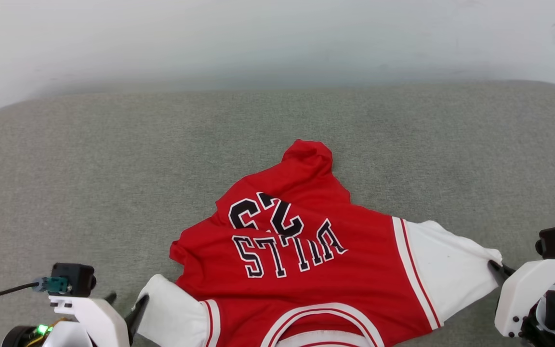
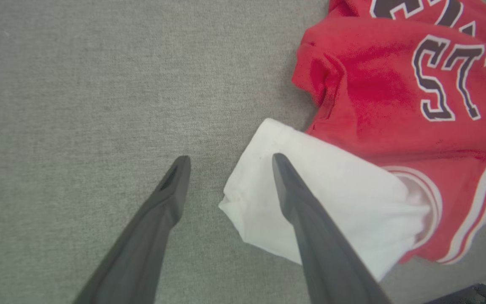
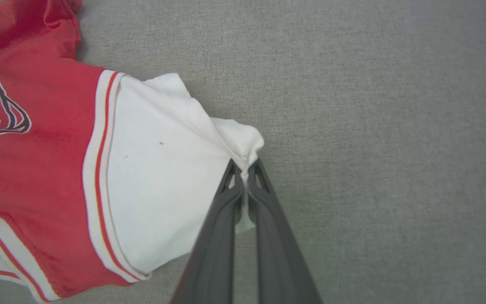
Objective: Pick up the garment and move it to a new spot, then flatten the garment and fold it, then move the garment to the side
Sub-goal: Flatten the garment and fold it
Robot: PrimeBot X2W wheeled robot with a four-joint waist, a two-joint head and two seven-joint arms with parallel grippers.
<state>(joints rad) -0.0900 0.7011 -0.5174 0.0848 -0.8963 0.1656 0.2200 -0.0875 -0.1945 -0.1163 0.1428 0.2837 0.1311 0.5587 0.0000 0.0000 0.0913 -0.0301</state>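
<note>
Now right jaws tight on the garment (image 1: 354, 279), left jaws wide apart.

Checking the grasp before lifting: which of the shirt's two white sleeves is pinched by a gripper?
The right sleeve, by the robot's own sides: the right gripper is shut on its bunched tip. The left sleeve lies unclamped at the open left gripper.

Collar: the head view's bottom edge cut off the neckline of the garment (image 1: 306, 270).
Lettering (image 2: 441, 84): my left wrist view cropped it at top and right.
Sleeve tip: was visible to me between the pressed-together fingers of the right pincer (image 3: 245, 166).
</note>
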